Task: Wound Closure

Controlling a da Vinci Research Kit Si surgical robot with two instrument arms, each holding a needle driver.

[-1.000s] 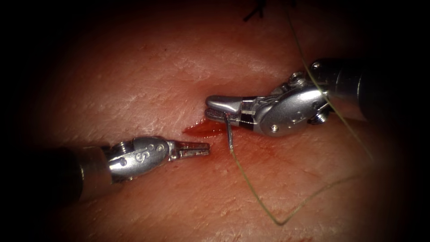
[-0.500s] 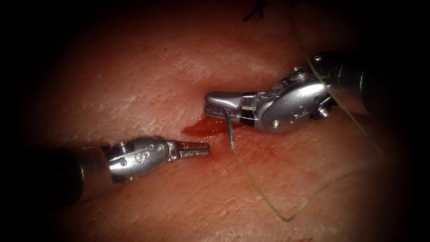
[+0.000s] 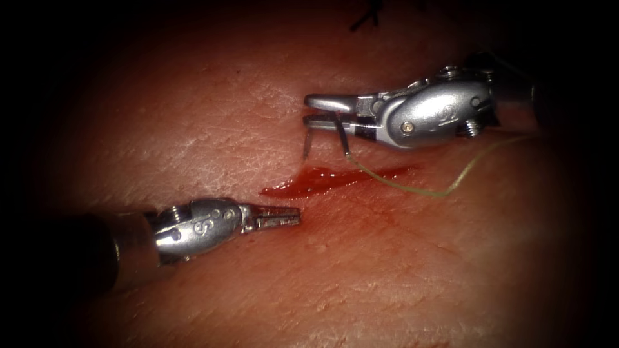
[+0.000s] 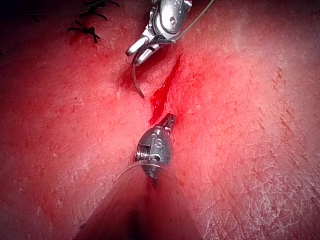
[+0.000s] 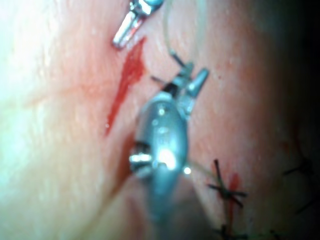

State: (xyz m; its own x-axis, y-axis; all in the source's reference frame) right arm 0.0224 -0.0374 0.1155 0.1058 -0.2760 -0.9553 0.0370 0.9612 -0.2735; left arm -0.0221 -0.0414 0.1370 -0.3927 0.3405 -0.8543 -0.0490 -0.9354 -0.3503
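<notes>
The only legible mark stands on the left arm's silver metal needle driver (image 3: pixel 278 216): a single engraved character on the rounded wrist housing just behind its jaws, reading as "S" or "5" in the endoscope view. In the left wrist view the same housing (image 4: pixel 156 145) bears a mark that looks like "18", though the reading is uncertain. The right arm's silver metal needle driver (image 3: pixel 330 111) carries a faint engraving on its housing, too indistinct to read.
</notes>
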